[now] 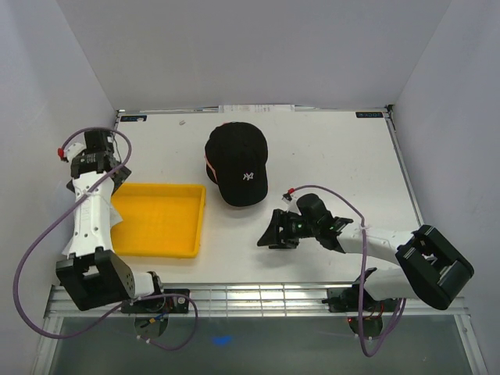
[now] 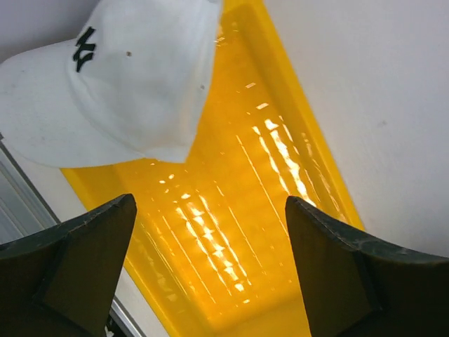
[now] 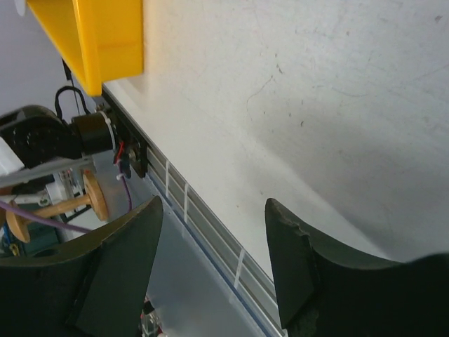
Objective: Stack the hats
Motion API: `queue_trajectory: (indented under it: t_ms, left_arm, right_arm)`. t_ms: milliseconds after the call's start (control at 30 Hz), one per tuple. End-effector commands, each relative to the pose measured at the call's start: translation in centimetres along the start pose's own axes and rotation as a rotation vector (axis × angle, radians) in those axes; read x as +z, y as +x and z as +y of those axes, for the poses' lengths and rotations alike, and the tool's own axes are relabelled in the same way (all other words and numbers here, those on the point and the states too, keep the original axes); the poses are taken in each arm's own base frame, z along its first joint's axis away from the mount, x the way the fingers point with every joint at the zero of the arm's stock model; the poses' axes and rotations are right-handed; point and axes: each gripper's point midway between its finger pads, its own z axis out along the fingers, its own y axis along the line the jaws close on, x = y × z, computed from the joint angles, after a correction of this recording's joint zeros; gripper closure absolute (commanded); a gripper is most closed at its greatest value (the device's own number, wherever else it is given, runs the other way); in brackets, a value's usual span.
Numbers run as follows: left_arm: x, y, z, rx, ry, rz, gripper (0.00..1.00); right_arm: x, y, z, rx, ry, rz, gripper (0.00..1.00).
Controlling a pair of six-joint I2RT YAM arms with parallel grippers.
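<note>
From above, your black cap (image 1: 237,164) sits on the white table (image 1: 336,156), a little past the middle toward the far edge. Its bill points toward the arms, it has a white NY logo on the front, and a thin pink line runs along its left edge. The yellow tray (image 1: 156,223) lies to its left, partly under your left arm (image 1: 87,219). The right gripper (image 1: 272,232) is near the cap's near side but apart from it, fingers parted.

In the left wrist view you get what the overhead does not show: a white cap (image 2: 119,77) with a dark stitched logo, too skewed to read. It lies across the tray's rim, partly inside the tray. The left gripper (image 2: 210,260) hangs over the tray floor, fingers spread wide with nothing between them.

In the right wrist view, the right gripper's fingers (image 3: 119,274) stand apart over bare table, pinching nothing. This view also shows the tray's corner and the table's front rail (image 3: 203,217).
</note>
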Motion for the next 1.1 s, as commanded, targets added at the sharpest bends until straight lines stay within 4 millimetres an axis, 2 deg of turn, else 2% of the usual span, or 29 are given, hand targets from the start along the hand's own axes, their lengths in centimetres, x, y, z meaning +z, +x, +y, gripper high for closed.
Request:
queue_trajectory:
  t_ms: [0,33,100,133,267,467,733,967,1067]
  left_arm:
    - [2.7,-0.1,1.3,-0.017,-0.028,0.05,0.02]
    - [3.6,0.2,2.1,-0.022,-0.053,0.067,0.02]
    - [4.7,-0.1,2.4,-0.043,-0.047,0.063,0.02]
    - [5.4,-0.4,3.3,-0.058,-0.058,0.062,0.02]
    - [7.6,0.1,4.6,-0.099,-0.061,0.092,0.02]
    - [8.2,-0.7,4.9,-0.099,-0.074,0.061,0.02]
    - [9.6,-2.1,6.5,-0.109,-0.155,0.033,0.02]
    - [11.2,-1.9,6.1,-0.124,-0.168,0.039,0.02]
    - [11.5,-1.6,6.1,-0.138,-0.169,0.036,0.05]
  right_arm:
    - [-0.7,1.3,0.9,-0.094,-0.037,0.089,0.34]
    - [-0.9,1.7,0.4,-0.103,-0.02,0.105,0.34]
    - [-1.4,1.9,0.4,-0.124,-0.013,0.108,0.34]
    - [-1.5,2.0,0.3,-0.132,-0.01,0.111,0.34]
    - [-2.0,2.9,-0.6,-0.156,0.016,0.135,0.33]
    - [-1.9,3.7,-1.5,-0.149,0.019,0.154,0.33]
    - [-1.8,3.9,-1.8,-0.161,0.02,0.164,0.33]
    - [-1.7,4.1,-2.1,-0.168,0.031,0.188,0.33]
    - [-1.6,4.0,-2.2,-0.174,0.036,0.19,0.34]
